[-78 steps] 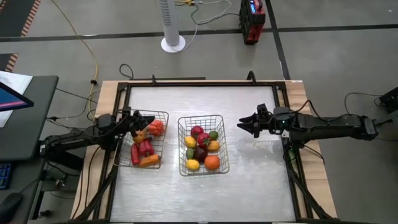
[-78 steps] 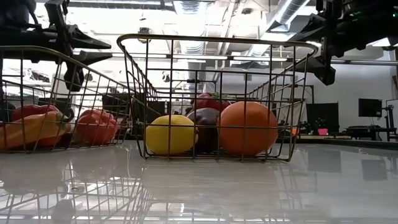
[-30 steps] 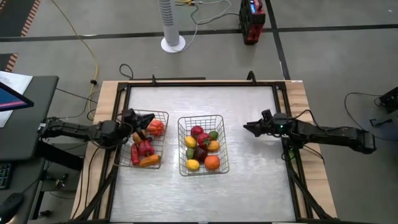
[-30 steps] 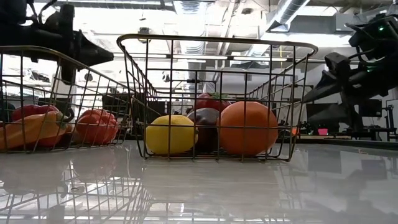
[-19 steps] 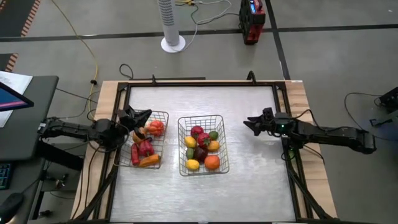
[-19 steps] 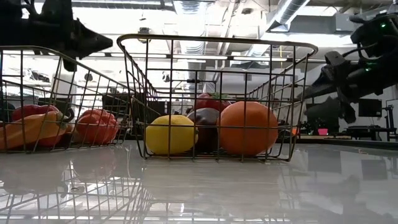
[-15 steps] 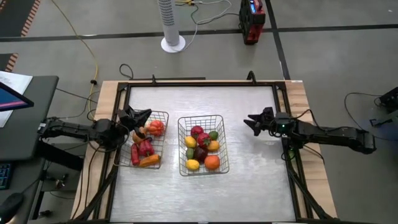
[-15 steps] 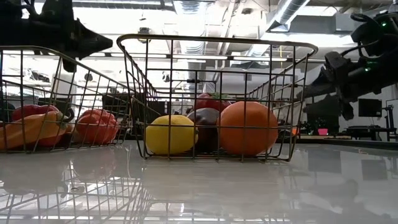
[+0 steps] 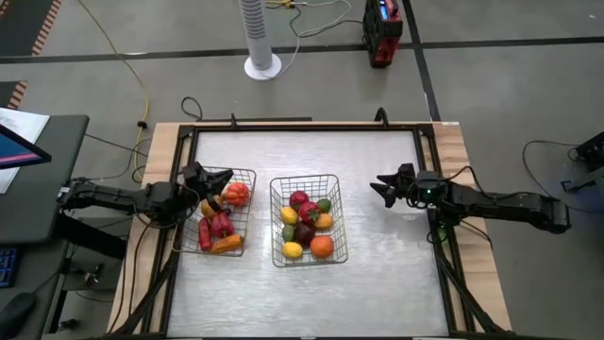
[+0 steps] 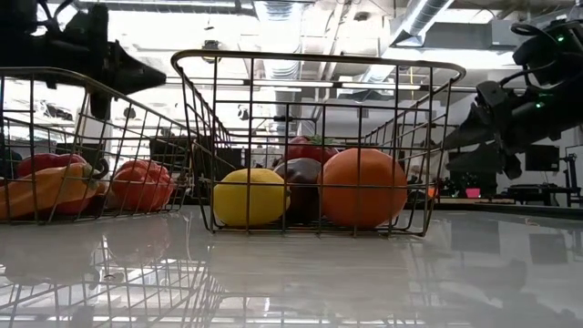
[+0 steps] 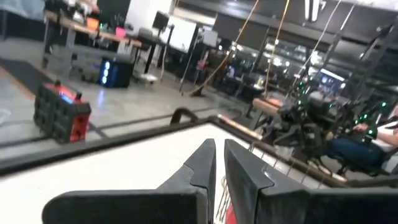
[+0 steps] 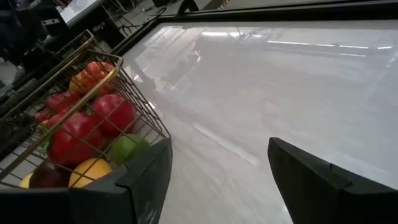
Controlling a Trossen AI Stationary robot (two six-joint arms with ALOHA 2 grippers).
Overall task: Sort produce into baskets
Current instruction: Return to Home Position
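Two wire baskets stand on the table. The left basket (image 9: 223, 212) holds red peppers, a tomato and an orange piece (image 10: 55, 187). The middle basket (image 9: 305, 219) holds red, green and yellow fruits and an orange (image 10: 363, 188); it also shows in the right wrist view (image 12: 81, 112). My left gripper (image 9: 209, 177) hovers over the left basket's far-left corner, shut and empty (image 11: 216, 163). My right gripper (image 9: 379, 184) hangs above bare table to the right of the middle basket, open wide and empty (image 12: 217, 186).
A raised dark frame (image 9: 307, 127) runs around the shiny white table top. Bare table lies between the middle basket and my right gripper (image 9: 377, 246) and along the near edge. A white fan base (image 9: 262, 66) and a red device (image 9: 382, 33) stand on the floor beyond.
My right gripper has moved a little toward the table's far edge, still open and above the table. My left gripper has stayed over the left basket's far-left corner.
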